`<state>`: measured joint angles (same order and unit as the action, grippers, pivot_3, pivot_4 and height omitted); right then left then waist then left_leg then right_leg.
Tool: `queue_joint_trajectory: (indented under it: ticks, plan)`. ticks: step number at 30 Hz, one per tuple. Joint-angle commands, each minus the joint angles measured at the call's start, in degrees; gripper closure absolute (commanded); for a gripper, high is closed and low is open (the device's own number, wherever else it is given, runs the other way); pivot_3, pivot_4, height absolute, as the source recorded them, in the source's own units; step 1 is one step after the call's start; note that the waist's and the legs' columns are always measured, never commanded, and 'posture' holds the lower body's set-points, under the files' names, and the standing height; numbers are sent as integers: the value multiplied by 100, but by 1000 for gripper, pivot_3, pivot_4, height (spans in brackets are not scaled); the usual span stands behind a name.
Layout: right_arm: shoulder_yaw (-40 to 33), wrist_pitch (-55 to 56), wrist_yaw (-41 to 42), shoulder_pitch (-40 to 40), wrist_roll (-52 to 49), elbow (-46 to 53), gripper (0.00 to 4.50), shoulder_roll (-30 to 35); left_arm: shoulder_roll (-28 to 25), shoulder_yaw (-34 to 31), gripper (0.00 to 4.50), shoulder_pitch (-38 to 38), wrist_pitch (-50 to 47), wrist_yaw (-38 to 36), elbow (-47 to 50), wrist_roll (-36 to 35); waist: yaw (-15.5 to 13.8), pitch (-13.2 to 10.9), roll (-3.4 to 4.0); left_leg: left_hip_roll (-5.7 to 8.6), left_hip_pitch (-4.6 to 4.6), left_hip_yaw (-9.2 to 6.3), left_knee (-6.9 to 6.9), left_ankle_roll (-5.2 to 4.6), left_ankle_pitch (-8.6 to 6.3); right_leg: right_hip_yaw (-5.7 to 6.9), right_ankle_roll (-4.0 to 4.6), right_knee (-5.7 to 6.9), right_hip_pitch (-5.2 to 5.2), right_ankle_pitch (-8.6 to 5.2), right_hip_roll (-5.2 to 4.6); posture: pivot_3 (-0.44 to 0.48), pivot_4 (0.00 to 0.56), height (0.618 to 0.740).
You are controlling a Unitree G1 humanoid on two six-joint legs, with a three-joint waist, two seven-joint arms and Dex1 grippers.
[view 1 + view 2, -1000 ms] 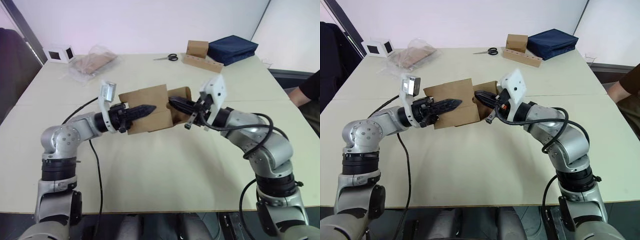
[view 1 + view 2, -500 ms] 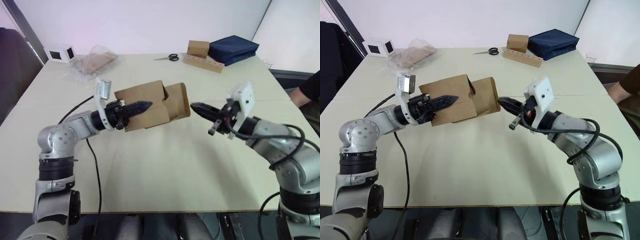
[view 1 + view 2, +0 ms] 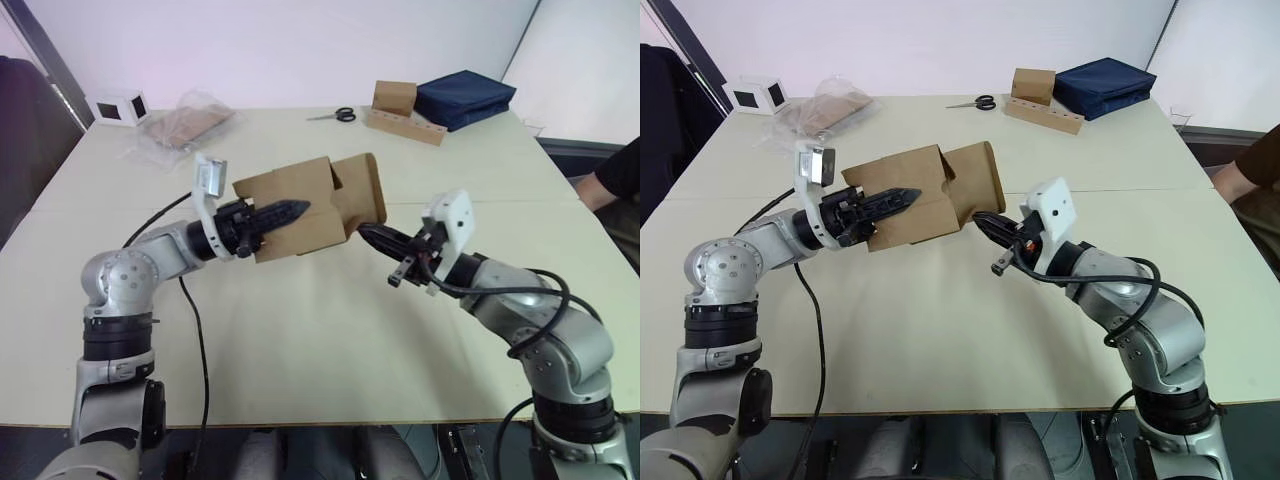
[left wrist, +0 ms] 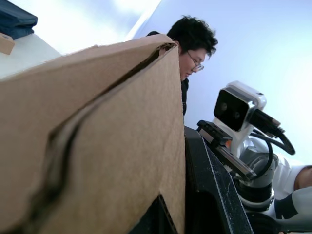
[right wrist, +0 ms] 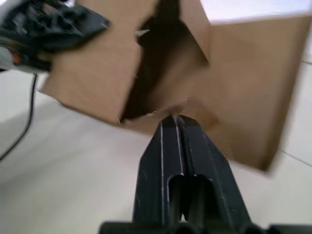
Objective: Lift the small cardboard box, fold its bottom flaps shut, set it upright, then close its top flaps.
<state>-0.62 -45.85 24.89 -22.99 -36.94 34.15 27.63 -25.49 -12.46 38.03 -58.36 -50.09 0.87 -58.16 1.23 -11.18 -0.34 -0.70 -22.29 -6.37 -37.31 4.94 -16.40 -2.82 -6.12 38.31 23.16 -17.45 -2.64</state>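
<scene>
The small cardboard box (image 3: 300, 205) hangs on its side above the table, an open flap (image 3: 362, 188) sticking out toward the right. My left gripper (image 3: 298, 209) is shut on its near wall, one black finger (image 4: 209, 185) lying against the cardboard. My right gripper (image 3: 981, 218) is shut, its tip (image 5: 173, 119) at the box's lower edge, just below that flap. The box's open end (image 5: 161, 53) faces the right wrist camera.
At the table's far side lie scissors (image 3: 340, 115), a tan cube (image 3: 395, 97) on a cardboard strip (image 3: 405, 127) and a navy bag (image 3: 465, 97). A white cube (image 3: 118, 108) and a plastic bag (image 3: 185, 128) sit far left. A person (image 4: 195, 39) is at the right.
My right gripper left the box's flap, swung out to the right, then came back in under the flap. The left gripper held the box roughly in place.
</scene>
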Motion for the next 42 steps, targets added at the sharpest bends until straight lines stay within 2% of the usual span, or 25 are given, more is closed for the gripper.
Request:
queue_joint_trajectory:
  ticks: [1,8,15,18,23,27,32,36,38,40,42]
  plan:
    - [204,138,-1,-269,-6,115,4500,-225,45,-47,4452,91,-23,58,271,-222,0,0,0,0,0,0,0,0,0,0,0,0,0,0,0,0,150,740]
    - [410,195,277,-501,100,-71,4500,-229,129,-62,4452,103,-54,171,331,-347,-1,0,0,0,0,0,0,0,0,0,0,0,0,0,0,0,150,740]
    - [252,113,441,-483,53,-12,4500,-72,74,-115,4452,97,-88,201,375,-463,0,0,0,0,0,0,0,0,0,0,0,0,0,0,0,0,150,740]
    - [-115,-62,455,-489,-193,36,4500,65,-3,-130,4452,57,-102,157,397,-476,-1,0,0,0,0,0,0,0,0,0,0,0,0,0,0,0,150,740]
    - [-1125,-518,407,-672,-1107,-46,4500,417,-213,-163,4452,2,-184,68,408,-571,-4,0,0,0,0,0,0,0,0,0,0,0,0,0,-1,0,150,740]
    - [-2140,-902,-20,-769,-2388,-555,4500,427,-332,-143,4452,-5,-227,-43,457,-655,-5,0,0,0,0,0,1,-1,0,0,0,0,0,0,0,0,150,740]
    - [-2582,-1059,220,-469,-2944,-1266,4500,701,-358,-140,4452,102,-267,-80,430,-781,-8,0,0,0,0,3,0,-1,0,0,0,0,-2,0,-1,0,150,740]
    - [-2533,-1185,1021,-99,-3074,-1764,3426,1076,-393,-106,4500,218,-427,-210,478,-1043,-4,0,0,0,-1,4,1,-2,0,0,0,-1,-1,0,0,0,150,740]
    - [-2427,-1110,1291,-2,-2928,-1946,2496,1221,-389,-102,4500,270,-513,-214,498,-1174,-4,0,0,1,-1,5,0,-2,0,-1,0,0,-2,0,0,0,150,740]
    - [-2371,-1106,1485,-1,-2940,-2102,1872,1281,-388,-97,4500,318,-634,-202,514,-1350,16,0,0,1,0,6,-1,-2,0,-1,0,0,-2,0,0,0,150,740]
    - [-2353,-1152,1513,-54,-3078,-2175,1872,1225,-404,-68,4500,340,-707,-214,531,-1431,30,0,0,0,0,4,0,-2,0,-1,0,0,-2,0,2,0,150,740]
